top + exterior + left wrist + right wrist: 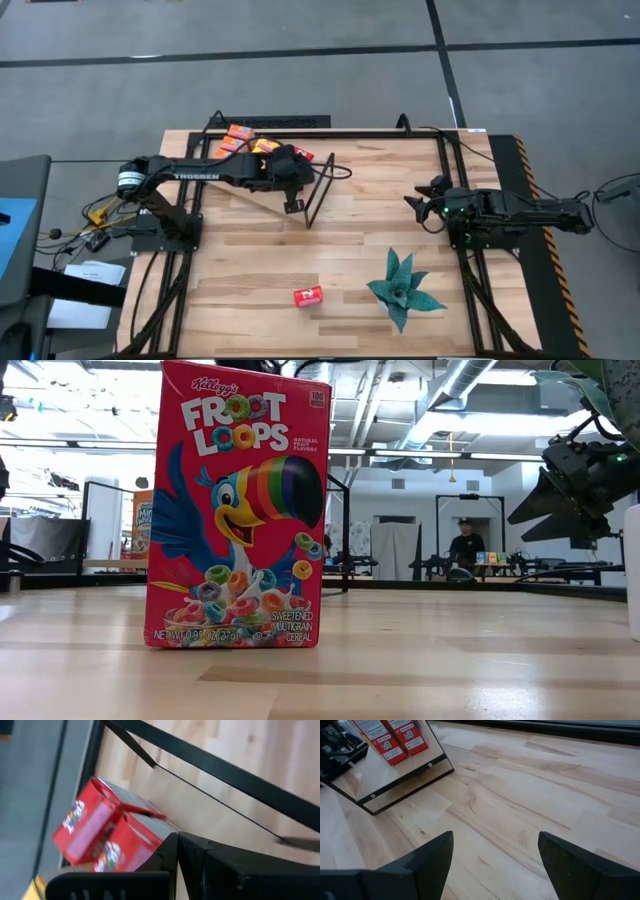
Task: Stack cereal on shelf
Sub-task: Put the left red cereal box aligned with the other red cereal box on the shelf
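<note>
Though 1 Froot Loops box (307,296) apart: left end effector (291,170) @ shelf (318,190)

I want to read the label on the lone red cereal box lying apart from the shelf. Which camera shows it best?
The low view: the lone red cereal box stands upright close to the lens, its Froot Loops front fully readable. The high view shows it only as a small red shape near the table's front edge. Neither wrist view shows it.

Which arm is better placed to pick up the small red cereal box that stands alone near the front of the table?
Right, probably. The right gripper is open and empty, while the left gripper is busy at the shelf. The small red cardboard cereal box lies about midway.
</note>
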Robot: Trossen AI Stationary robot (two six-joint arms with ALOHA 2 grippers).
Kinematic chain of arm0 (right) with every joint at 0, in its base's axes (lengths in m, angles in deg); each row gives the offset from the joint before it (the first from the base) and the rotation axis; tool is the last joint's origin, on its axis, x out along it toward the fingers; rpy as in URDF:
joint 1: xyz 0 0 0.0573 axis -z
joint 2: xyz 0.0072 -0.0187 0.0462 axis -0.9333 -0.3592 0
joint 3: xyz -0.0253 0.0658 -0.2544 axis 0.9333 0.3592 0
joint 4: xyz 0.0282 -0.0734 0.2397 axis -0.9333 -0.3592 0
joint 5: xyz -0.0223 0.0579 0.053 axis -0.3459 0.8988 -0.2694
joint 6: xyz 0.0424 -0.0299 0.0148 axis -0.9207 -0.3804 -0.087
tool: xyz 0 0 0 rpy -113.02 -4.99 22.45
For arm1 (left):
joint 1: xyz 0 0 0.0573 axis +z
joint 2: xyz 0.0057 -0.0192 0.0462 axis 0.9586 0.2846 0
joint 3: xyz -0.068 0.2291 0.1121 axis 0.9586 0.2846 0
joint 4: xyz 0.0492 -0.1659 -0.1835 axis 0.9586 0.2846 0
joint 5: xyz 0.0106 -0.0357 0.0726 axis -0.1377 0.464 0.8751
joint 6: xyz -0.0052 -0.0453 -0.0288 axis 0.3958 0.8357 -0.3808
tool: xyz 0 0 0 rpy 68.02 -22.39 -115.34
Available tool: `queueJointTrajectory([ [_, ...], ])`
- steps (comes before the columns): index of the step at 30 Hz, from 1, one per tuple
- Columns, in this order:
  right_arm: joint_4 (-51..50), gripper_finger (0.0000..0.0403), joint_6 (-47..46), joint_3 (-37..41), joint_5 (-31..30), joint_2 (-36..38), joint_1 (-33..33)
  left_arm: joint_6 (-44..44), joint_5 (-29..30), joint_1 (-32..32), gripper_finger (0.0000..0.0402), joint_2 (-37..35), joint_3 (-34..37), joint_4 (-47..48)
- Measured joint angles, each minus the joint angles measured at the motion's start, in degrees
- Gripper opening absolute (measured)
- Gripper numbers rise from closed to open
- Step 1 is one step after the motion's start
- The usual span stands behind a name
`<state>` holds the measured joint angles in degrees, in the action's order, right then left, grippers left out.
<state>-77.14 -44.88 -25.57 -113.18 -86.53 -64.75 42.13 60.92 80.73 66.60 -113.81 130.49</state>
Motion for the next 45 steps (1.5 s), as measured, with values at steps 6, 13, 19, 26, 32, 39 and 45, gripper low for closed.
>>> queueJointTrajectory([
  [6, 0.0, 0.0317, 0.0, 0.0, 0.1, 0.0, 0.0, 4.9, -1.0, -1.9, 0.0000, -2.4, -1.3, 8.1],
  [13, 0.0, 0.0317, 0.0, 0.0, 0.1, 0.0, 0.0, 7.0, 0.0, -1.8, 0.0000, -3.6, 4.1, 6.7],
  [19, 0.0, 0.0317, 0.1, 0.0, 0.1, 0.0, 0.0, 4.8, 2.2, -1.0, 0.0000, -3.7, 6.4, 2.5],
  [26, 0.0, 0.0317, 0.5, 0.0, 0.1, 0.0, 0.0, 3.8, 4.4, 0.8, 0.0000, -3.7, 6.4, 2.2],
  [32, 0.0, 0.0317, 0.5, 0.0, 0.1, 0.0, 0.0, 3.8, 4.5, 1.1, 0.0000, -3.7, 6.4, 1.4],
  [39, 0.0, 0.0317, 0.5, 0.0, 0.1, 0.0, 0.0, 2.6, 4.7, 1.1, 0.0000, -3.7, 6.4, 1.4],
  [45, 0.0, 0.0317, 0.5, 0.0, 0.0, 0.0, 0.0, 0.1, 6.6, 1.1, 0.0000, -3.7, 6.4, -0.7],
])
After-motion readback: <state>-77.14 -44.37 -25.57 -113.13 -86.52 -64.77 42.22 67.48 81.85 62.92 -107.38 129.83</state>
